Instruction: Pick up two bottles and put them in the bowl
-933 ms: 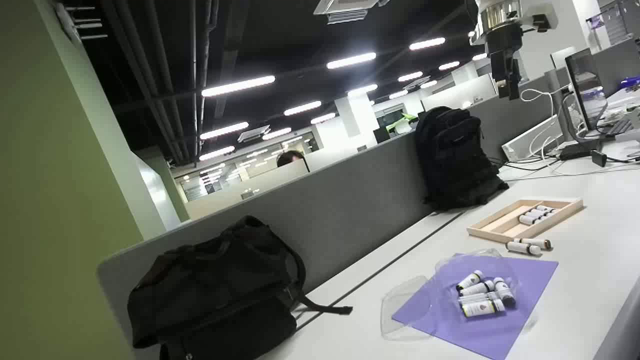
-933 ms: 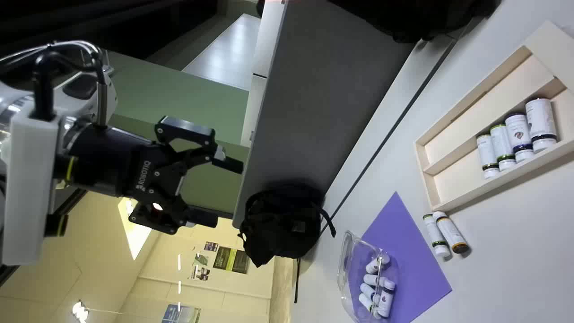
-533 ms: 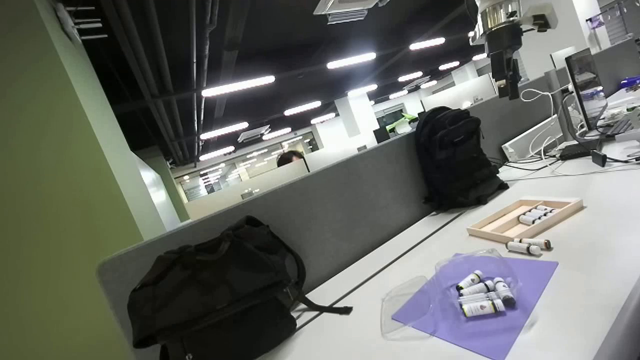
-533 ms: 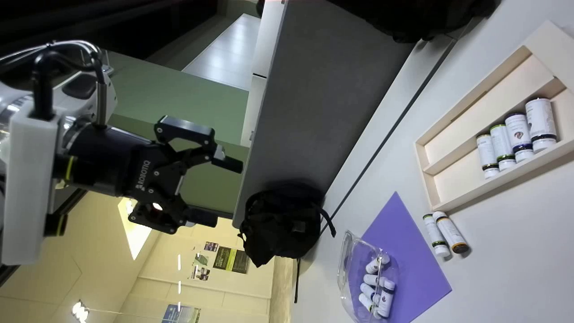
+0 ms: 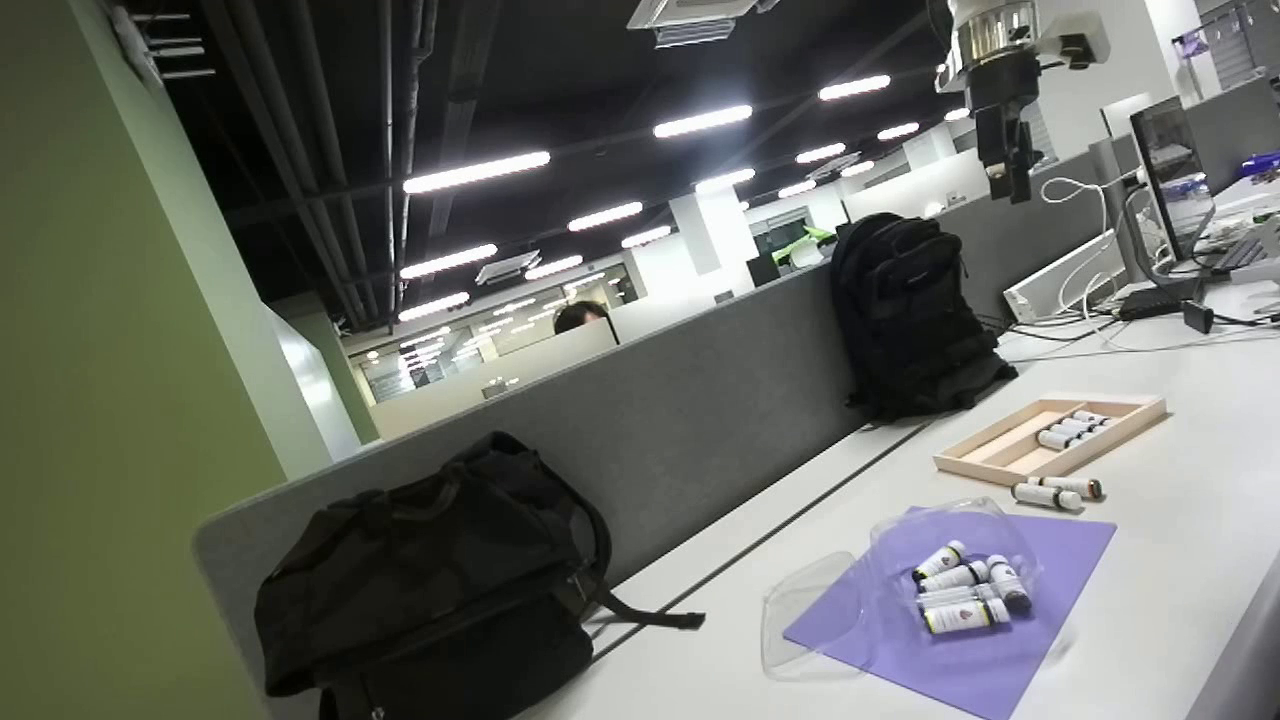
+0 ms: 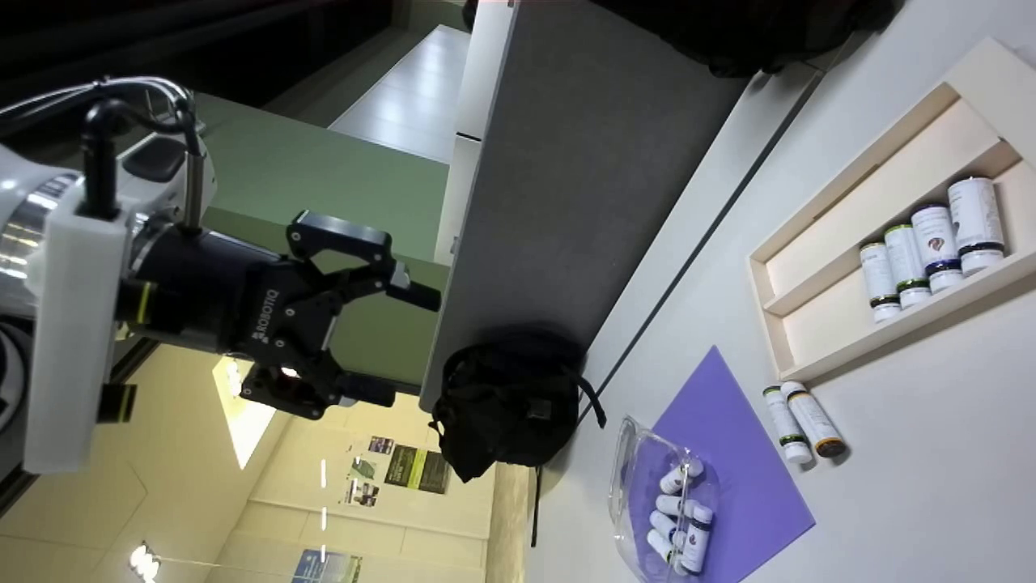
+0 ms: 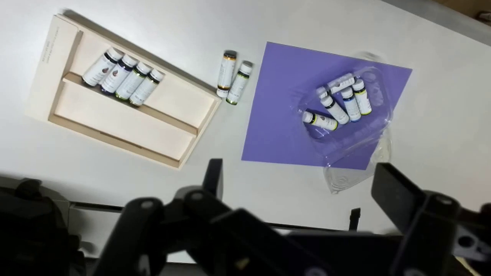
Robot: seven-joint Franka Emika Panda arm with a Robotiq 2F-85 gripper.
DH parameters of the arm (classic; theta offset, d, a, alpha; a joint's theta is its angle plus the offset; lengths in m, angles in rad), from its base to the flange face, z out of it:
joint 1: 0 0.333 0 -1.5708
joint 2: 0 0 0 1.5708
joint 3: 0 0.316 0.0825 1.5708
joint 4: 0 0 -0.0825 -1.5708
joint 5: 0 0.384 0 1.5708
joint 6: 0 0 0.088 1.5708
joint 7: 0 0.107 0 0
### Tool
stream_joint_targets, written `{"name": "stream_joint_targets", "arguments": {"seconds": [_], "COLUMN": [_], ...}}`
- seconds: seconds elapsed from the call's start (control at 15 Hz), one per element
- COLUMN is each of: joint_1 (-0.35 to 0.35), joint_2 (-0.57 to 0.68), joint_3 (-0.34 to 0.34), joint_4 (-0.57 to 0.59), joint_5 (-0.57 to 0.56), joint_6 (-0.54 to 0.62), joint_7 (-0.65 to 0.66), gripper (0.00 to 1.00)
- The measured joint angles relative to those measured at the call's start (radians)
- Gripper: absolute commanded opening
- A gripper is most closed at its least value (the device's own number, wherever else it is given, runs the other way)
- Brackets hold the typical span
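Two loose whitish bottles lie side by side on the white table, one with an orange band and one with a green band. They also show in an exterior view as the green-banded bottle and the orange-banded bottle. A clear plastic container stands on a purple sheet with several similar bottles in it. It is the only bowl-like thing; its lid part lies folded out. My gripper is open and empty, high above the table; its spread fingers show in the wrist view.
A wooden tray with a divider holds several bottles in one compartment, beside the loose bottles. The purple sheet lies beside them. A grey partition runs along the table, with black backpacks against it.
The arm has shifted slightly, its wrist moving a little to the right in an exterior view. The gripper stays open. The bottles, container and tray have not moved.
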Motion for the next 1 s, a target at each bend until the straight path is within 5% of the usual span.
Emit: {"name": "stream_joint_targets", "arguments": {"seconds": [0.47, 0.73, 1.0], "joint_1": [0.017, 0.019, 0.009], "joint_2": [0.193, 0.345, 0.491], "joint_3": [0.098, 0.220, 0.267], "joint_4": [0.013, 0.015, 0.016], "joint_5": [0.159, 0.164, 0.094], "joint_6": [0.094, 0.300, 0.395], "joint_7": [-0.034, 0.124, 0.302], "gripper": [1.00, 1.00, 1.00]}}
